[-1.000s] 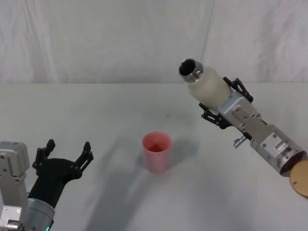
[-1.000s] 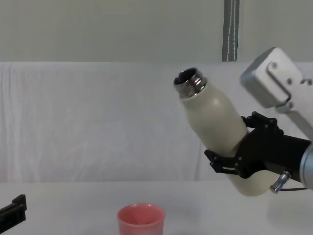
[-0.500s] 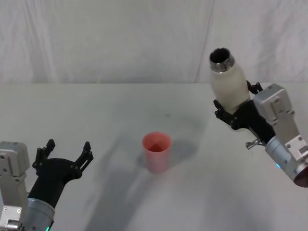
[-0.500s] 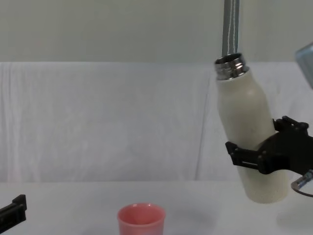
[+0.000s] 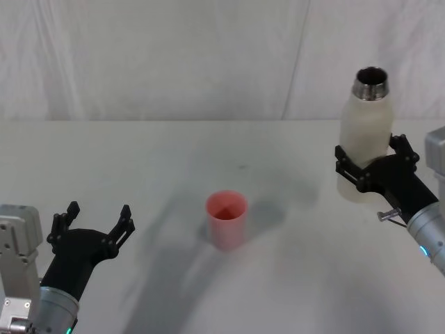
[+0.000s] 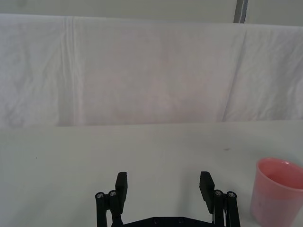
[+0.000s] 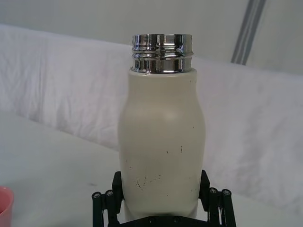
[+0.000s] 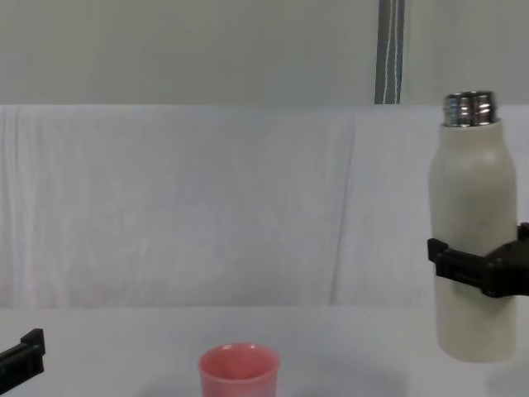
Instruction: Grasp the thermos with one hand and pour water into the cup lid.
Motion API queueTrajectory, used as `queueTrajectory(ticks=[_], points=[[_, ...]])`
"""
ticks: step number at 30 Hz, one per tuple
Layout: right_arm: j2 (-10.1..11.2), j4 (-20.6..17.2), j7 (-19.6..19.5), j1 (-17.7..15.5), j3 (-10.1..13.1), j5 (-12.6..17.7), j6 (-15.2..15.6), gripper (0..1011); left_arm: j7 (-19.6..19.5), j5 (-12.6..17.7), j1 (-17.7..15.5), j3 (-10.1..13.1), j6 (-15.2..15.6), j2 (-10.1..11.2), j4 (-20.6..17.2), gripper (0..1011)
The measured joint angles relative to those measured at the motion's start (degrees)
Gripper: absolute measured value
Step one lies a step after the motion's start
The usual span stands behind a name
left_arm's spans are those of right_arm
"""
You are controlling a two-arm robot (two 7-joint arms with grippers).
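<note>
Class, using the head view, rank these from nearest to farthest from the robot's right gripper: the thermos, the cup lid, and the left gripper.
1. The thermos: held upright inside the right gripper, at the table's right side.
2. The cup lid: standing mid-table, off to the right gripper's left.
3. The left gripper: open and empty, at the near left, beyond the cup lid.

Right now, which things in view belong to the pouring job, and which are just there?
Part of the job:
- thermos, upright, gripped by the right hand
- cup lid, standing on the table, apart from the thermos

Just there:
- left hand, open and idle at the near left
- table
- white cloth backdrop
</note>
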Motion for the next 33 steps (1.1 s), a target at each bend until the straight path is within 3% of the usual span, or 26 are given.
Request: queueTrajectory(ticks=[11,33], points=[[-0.9,1.6,0.0,-0.8,2.6,6.7,1.0,950,0.0,0.0,0.0,0.0,0.0,0.0,0.0,1001],[-0.9,7.7,-1.0,0.4,2.3,8.6,-0.3,950,0.0,0.0,0.0,0.0,0.0,0.0,0.0,1001]])
